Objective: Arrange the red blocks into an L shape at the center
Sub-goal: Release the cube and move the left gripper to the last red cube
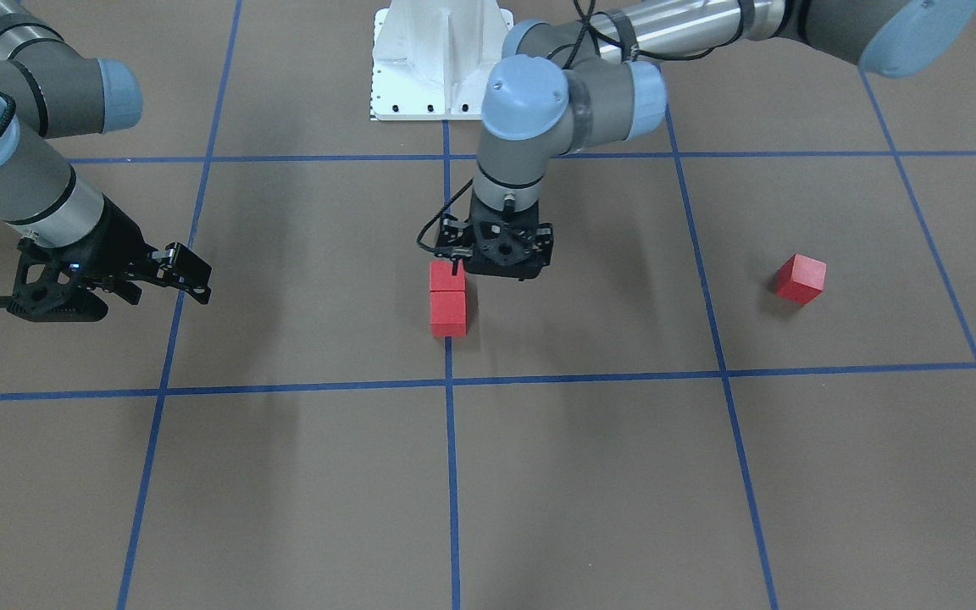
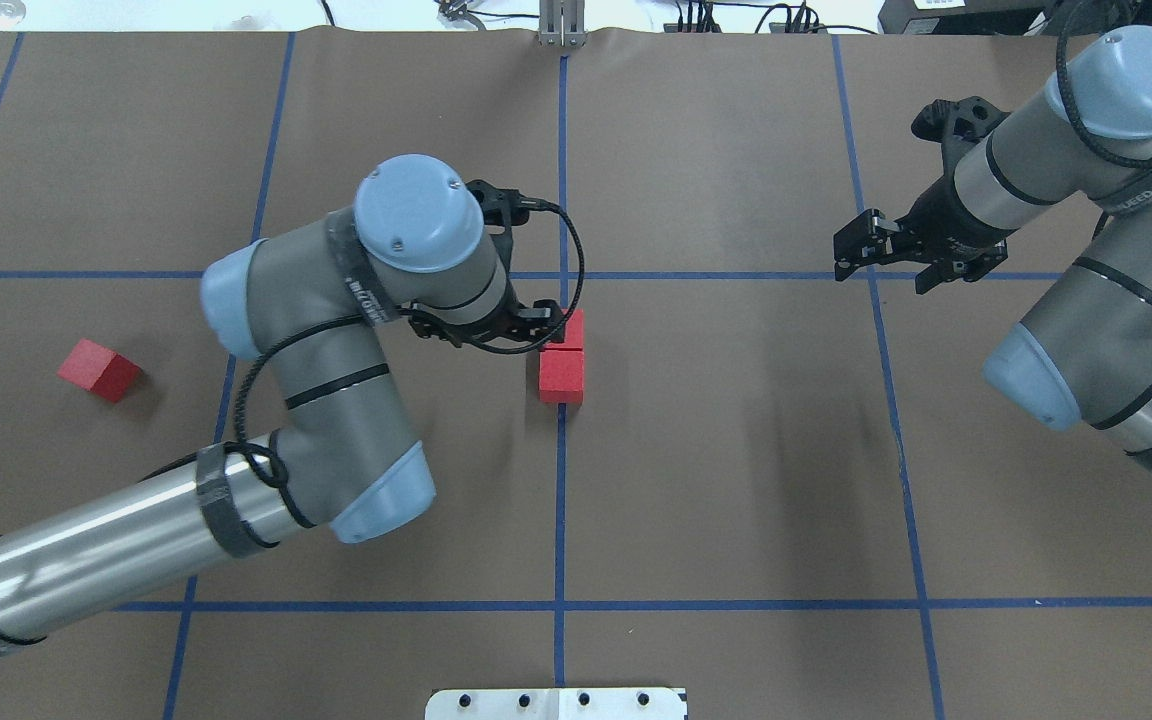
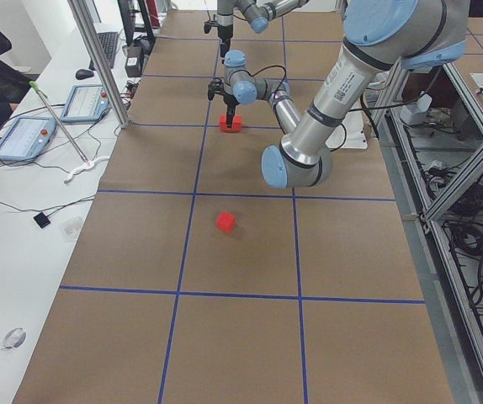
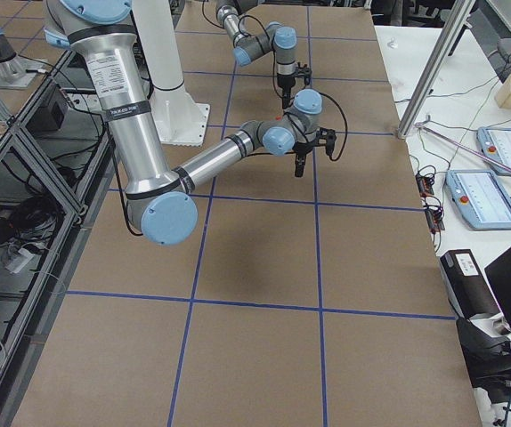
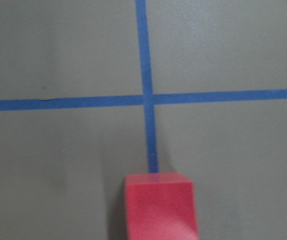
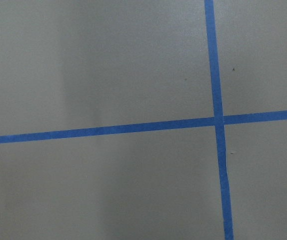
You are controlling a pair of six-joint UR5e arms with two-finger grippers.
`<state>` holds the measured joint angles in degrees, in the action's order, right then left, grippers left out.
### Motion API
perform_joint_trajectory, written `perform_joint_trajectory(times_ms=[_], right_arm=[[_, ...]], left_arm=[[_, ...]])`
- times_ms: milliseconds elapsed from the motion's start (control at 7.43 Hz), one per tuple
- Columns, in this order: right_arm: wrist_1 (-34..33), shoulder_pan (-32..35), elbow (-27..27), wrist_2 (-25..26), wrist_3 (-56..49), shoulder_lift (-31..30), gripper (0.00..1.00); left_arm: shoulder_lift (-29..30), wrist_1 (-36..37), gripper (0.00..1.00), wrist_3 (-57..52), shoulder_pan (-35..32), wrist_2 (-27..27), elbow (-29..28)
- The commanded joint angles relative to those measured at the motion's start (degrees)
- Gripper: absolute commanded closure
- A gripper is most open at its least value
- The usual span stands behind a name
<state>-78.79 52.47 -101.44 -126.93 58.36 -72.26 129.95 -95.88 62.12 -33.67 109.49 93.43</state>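
Observation:
Two red blocks [image 1: 447, 296] [image 2: 562, 375] lie end to end on the middle blue tape line at the center [image 1: 403, 322]. The third red block [image 1: 800, 278] [image 2: 99, 369] [image 3: 225, 221] lies alone far out on my left side. My left gripper [image 1: 461, 268] [image 2: 548, 324] hangs right at the pair, at the block farther from my base; that block fills the bottom of the left wrist view [image 5: 159, 205]. Its jaws are open. My right gripper [image 1: 198, 285] [image 2: 881, 272] is open and empty, raised well to the right of the pair.
The white robot base [image 1: 441, 59] [image 2: 556, 703] sits at the table's near edge. A desk with tablets [image 3: 23, 139] and a metal post [image 3: 98, 59] stand beyond the far edge. The right wrist view shows only brown surface and a blue tape crossing [image 6: 218, 120].

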Motion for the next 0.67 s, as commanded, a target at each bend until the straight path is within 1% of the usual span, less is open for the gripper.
perform_joint_trajectory(times_ms=[0,135,269,404,538], right_arm=[[0.0,0.1,-0.2,0.0,0.0,-0.3,0.01],[0.0,0.1,-0.3,0.0,0.0,-0.7,0.01],[0.0,0.1,-0.3,0.1,0.4,-0.8,0.01],[0.0,0.1,-0.3,0.7,0.7,-0.8,0.01],[0.0,0.0,-0.3,1.6,0.9,-0.9,0.01]], left_arm=[[-13.9,-0.1,0.01,-14.5,-8.7,5.2,8.9],[-18.5,-0.4,0.01,-23.9,-15.0,8.5,8.9],[-21.5,-0.4,0.01,-29.8,-20.3,9.7,8.1],[-22.4,0.1,0.01,-30.6,-24.1,12.4,6.3],[-24.3,-0.5,0.01,-33.8,-26.5,13.8,4.1]])
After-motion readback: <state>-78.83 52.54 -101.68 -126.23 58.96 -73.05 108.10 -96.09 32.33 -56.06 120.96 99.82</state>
